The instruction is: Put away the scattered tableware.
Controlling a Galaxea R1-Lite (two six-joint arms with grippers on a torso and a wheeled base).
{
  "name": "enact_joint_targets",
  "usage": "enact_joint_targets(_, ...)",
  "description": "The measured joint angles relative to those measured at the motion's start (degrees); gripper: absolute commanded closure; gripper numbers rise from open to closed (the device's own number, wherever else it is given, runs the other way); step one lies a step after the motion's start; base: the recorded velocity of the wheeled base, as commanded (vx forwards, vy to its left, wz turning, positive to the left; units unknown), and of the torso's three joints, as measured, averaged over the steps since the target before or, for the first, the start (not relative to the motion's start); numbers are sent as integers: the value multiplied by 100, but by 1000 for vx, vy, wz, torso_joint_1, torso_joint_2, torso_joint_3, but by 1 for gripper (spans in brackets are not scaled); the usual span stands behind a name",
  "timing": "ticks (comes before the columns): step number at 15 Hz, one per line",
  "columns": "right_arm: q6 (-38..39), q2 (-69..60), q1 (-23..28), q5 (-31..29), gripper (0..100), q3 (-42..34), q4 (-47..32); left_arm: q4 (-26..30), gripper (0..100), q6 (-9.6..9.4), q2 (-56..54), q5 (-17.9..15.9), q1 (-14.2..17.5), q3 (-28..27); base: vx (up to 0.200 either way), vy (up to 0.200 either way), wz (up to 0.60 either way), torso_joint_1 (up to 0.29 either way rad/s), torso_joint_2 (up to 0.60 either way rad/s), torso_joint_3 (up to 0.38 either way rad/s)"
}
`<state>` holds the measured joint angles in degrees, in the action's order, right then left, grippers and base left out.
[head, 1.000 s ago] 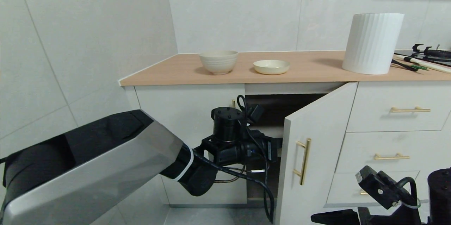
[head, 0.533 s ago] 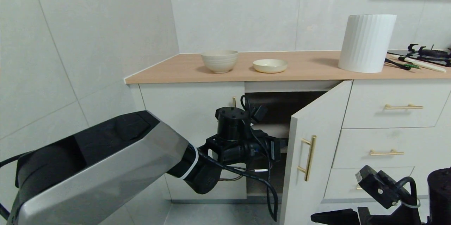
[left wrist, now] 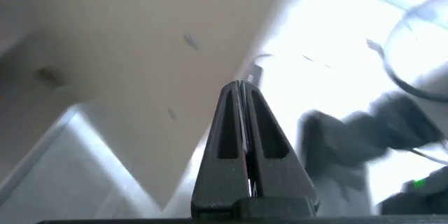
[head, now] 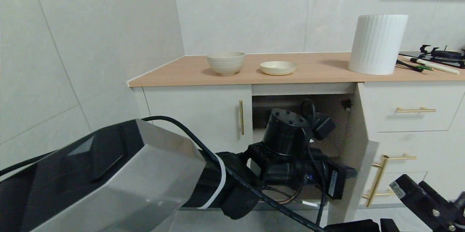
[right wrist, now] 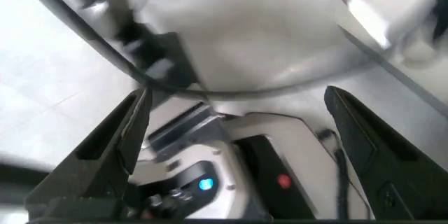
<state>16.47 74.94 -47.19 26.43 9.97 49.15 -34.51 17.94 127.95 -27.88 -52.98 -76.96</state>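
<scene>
The bowl (head: 226,63) and the shallow dish (head: 278,68) are found side by side but apart on the bench (head: 170,76), toward its left end, just above the cupboard (head: 294,102) whose door (head: 358,141) stands wide open. The left tool (left wrist: 241,112) is held low before that opening, its fingers pressed together on nothing, close to a pale panel — judged to be the door's inner face. Both dishes therefore lie above it and somewhat to the left, and the left arm is judged the nearer. The right tool (right wrist: 238,98) is held low with its fingers spread and empty. Both dishes being round, no long axis need be matched. The bench's front edge overhangs the opening, so a rise would first require drawing back — open room is left between the dish and the ribbed white container (head: 377,45).
</scene>
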Motion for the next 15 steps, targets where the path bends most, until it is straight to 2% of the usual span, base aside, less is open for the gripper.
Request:
enact_joint_targets(2,4,-344,-157,-5,0,16,-235,115,100,-49,-234,104,-197,1,0,0,0,0,0,0)
enact_joint_targets(5,4,-518,-195,-44,0,74,-244,99,100,-32,-675,502,83,386,0,0,0,0,0,0)
enact_joint_targets(8,9,-368,-40,-445,0,333,-238,22,100,-54,-1396,812,660,1246,0,0,0,0,0,0)
enact_joint_targets(9,4,-230,69,-656,0,522,-240,-27,100,-128,-1726,880,897,1624,0,0,0,0,0,0)
enact_joint_targets(12,-197,404,677,-1247,0,1307,-271,-62,100,-539,-2823,976,1751,2738,0,0,0,0,0,0)
enact_joint_targets(15,-361,1059,1285,-2022,0,2605,-853,200,100,-739,-4072,1037,2545,3694,0,0,0,0,0,0)
